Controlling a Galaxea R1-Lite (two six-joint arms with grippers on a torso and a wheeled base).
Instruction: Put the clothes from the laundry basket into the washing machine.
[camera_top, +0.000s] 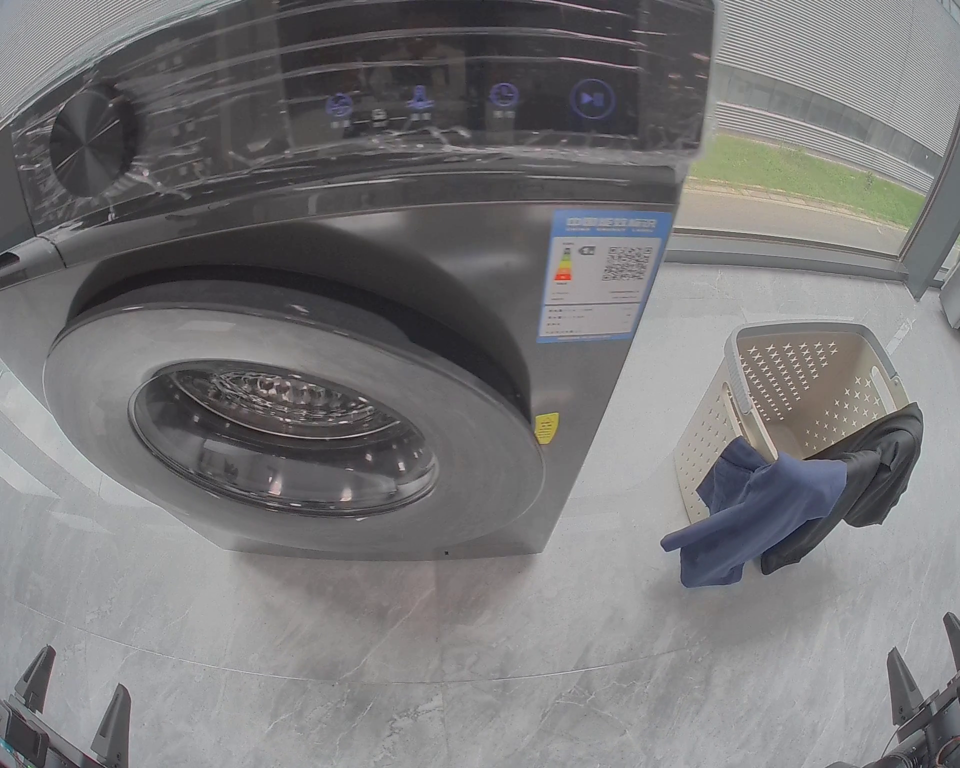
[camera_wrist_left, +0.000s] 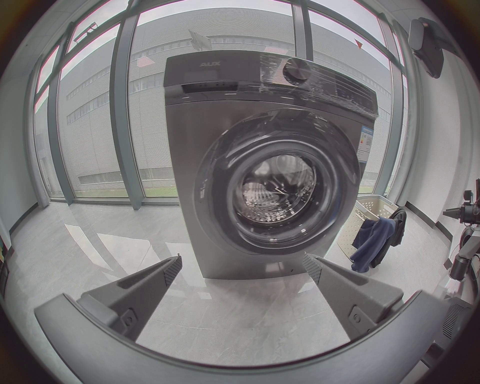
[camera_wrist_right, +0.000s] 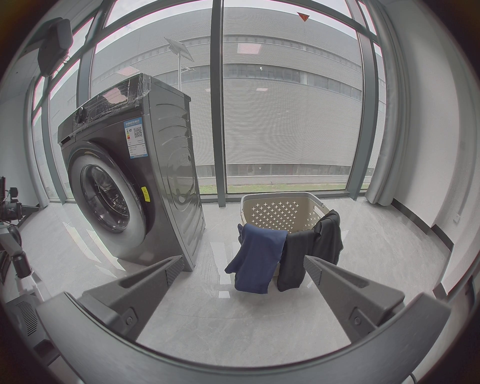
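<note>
Task not begun: blue garment (camera_top: 760, 505) and black garment (camera_top: 885, 465) draped over laundry basket (camera_top: 800, 328) rim beside washing machine (camera_top: 450, 260), door (camera_top: 290, 440) shut; left gripper (camera_top: 78, 685) and right gripper (camera_top: 922, 645) spread, empty.

Near rim of the laundry basket (camera_top: 800, 385) under draped clothes (camera_top: 770, 505)

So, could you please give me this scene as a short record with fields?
Washer: grey front-loading washing machine, its round glass door shut
Basket: cream perforated plastic laundry basket, on the floor to the washer's right
Clothes: blue garment and black garment, side by side, draped over the basket's front rim
Hands: left hand and right hand, both open, empty and apart from the clothes
Progress: neither garment in the machine yet
</note>
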